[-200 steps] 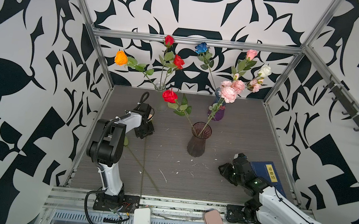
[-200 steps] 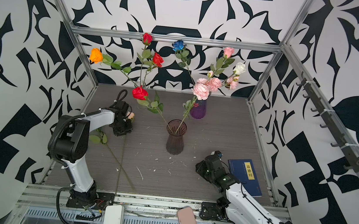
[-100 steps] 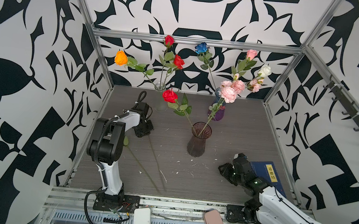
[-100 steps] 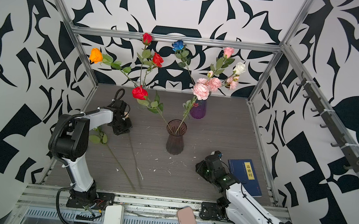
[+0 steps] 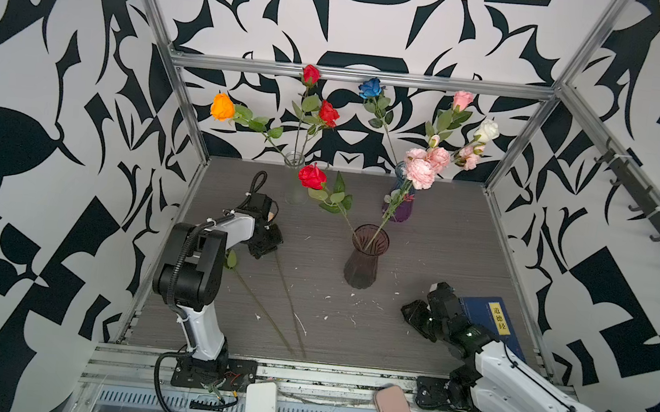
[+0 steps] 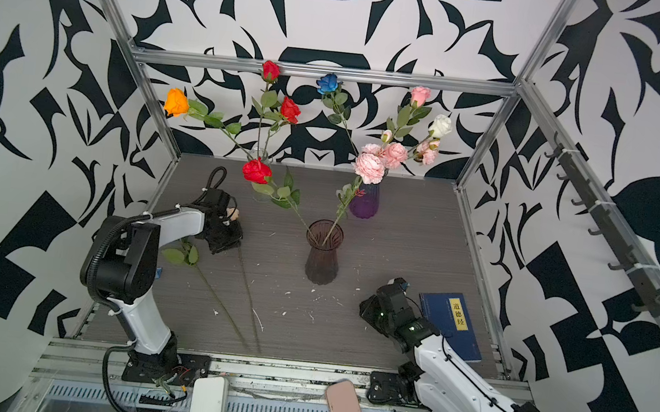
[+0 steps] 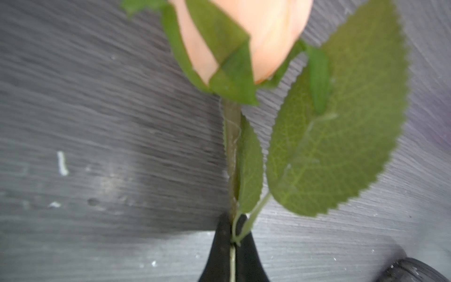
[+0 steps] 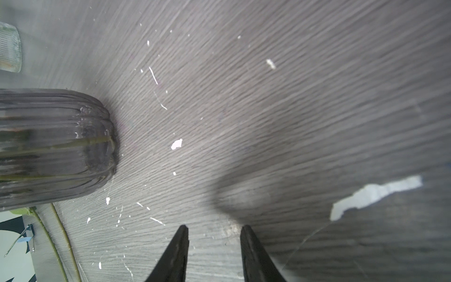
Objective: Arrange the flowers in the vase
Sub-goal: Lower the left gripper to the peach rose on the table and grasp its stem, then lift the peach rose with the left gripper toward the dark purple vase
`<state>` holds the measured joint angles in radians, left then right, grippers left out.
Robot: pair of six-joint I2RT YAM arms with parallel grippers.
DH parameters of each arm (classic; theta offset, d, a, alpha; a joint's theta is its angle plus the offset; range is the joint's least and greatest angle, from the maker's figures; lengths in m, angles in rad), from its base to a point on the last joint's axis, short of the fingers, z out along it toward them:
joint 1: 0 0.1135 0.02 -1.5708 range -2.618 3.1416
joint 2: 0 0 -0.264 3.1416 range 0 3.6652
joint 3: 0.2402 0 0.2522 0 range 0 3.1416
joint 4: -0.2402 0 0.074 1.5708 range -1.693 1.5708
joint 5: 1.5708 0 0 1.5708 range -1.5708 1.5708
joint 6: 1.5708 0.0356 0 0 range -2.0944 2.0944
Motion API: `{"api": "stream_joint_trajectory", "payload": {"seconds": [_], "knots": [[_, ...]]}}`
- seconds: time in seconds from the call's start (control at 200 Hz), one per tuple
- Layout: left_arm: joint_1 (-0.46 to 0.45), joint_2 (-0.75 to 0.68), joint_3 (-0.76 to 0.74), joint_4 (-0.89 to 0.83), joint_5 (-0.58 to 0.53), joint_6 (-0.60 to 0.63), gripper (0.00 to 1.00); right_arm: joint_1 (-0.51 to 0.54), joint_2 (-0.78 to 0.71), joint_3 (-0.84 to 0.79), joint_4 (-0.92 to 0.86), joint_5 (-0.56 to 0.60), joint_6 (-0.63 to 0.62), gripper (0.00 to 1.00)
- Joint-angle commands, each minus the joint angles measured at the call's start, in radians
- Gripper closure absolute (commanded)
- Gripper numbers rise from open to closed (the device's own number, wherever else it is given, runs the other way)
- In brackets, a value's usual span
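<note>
We see the left gripper (image 7: 231,230) clenched on the stem of a peach rose (image 7: 258,36), just below its leaves, low over the table (image 5: 442,235) at the left side. The long stem trails toward the near edge, beside a second loose stem (image 5: 257,300). The right gripper (image 8: 214,234) is spread apart and empty, near right by a blue book (image 5: 489,322). The dark vase (image 5: 360,266) stands mid-table with a red rose (image 5: 312,176) and pink blooms (image 5: 421,173). A clear vase (image 5: 295,191) and a purple vase (image 5: 398,212) at the far side hold the rest.

Left arm (image 5: 202,327), right arm (image 5: 510,380): white shells, black joints, black cables (image 5: 183,252); tapered black pincer fingers (image 8: 175,256).
</note>
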<state>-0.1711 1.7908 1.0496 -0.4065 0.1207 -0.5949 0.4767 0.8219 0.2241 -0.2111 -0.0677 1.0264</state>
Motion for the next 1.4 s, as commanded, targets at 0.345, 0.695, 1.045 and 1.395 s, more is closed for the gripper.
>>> {"api": "stream_joint_trajectory", "payload": {"seconds": [0.345,0.695,1.045,1.395], "knots": [[-0.001,-0.084,-0.082,0.000,-0.020,-0.008,1.00,-0.017,0.010,0.002,0.019,-0.012,-0.003,0.61],[-0.006,-0.661,-0.368,0.150,-0.121,-0.175,1.00,-0.027,0.024,0.006,0.011,-0.018,-0.004,0.61],[-0.037,-1.114,-0.227,0.052,-0.194,-0.152,1.00,-0.032,0.061,0.002,0.030,-0.027,0.014,0.61],[-0.050,-1.085,-0.059,0.166,0.001,-0.192,1.00,-0.033,0.068,-0.002,0.038,-0.027,0.020,0.61]]}}
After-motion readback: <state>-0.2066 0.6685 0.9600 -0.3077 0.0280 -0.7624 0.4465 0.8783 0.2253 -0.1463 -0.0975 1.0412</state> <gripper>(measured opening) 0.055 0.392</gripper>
